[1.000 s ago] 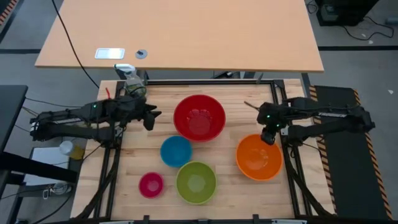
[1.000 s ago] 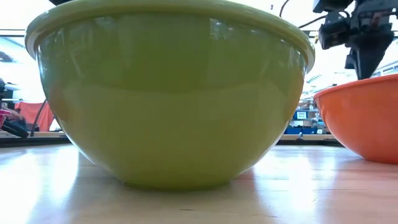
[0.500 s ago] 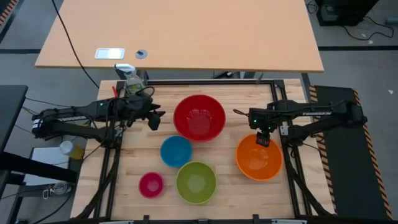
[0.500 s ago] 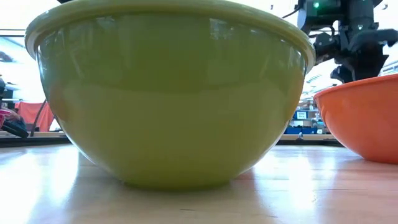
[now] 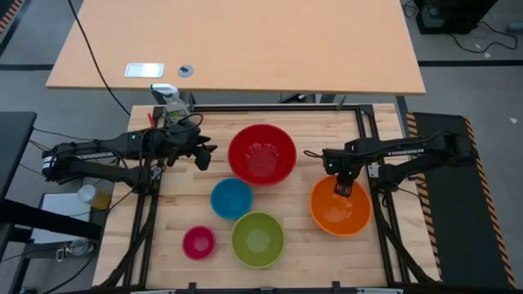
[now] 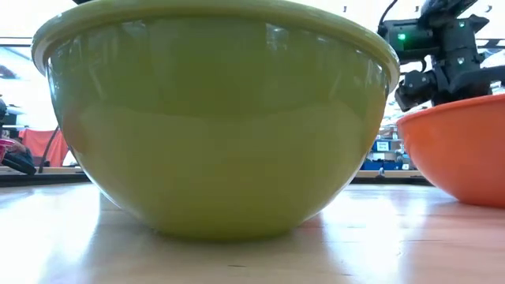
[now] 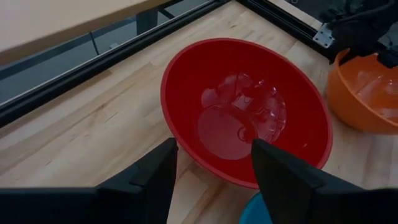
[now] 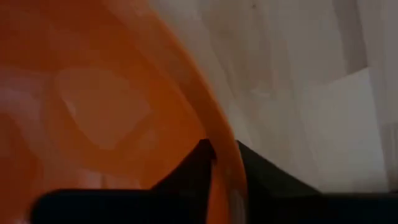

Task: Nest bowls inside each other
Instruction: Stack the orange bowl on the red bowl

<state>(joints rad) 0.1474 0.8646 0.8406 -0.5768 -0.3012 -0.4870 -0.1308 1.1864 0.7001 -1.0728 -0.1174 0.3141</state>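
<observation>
Five bowls stand upright on the wooden table: red [image 5: 261,153] at the far middle, orange [image 5: 341,206] to the right, blue [image 5: 231,198], lime green [image 5: 257,238] and pink [image 5: 198,242] toward the near edge. My right gripper [image 5: 343,187] points down at the orange bowl's far rim and is shut on it. My left gripper [image 7: 212,144] hovers open to the left of the red bowl [image 7: 245,109], touching nothing. In the low view the green bowl [image 6: 213,118] fills the front, and the orange bowl [image 6: 458,158] hides the right fingertips. My right gripper pinches the orange bowl's rim [image 8: 225,163] on its far side, one finger [image 8: 198,160] inside the bowl and one [image 8: 261,165] outside. The fingers come from above, pointing down. The bowl stands on the table on its base.
A spray bottle [image 5: 173,104] with green liquid stands at the table's far left corner, behind my left arm. A black frame [image 5: 278,107] runs along the table's far edge. Bare wood lies between the red and orange bowls and at the near right.
My right gripper has sunk and gone a little toward the table's left, coming down onto the orange bowl's far rim. The bowls have stayed where they were.
</observation>
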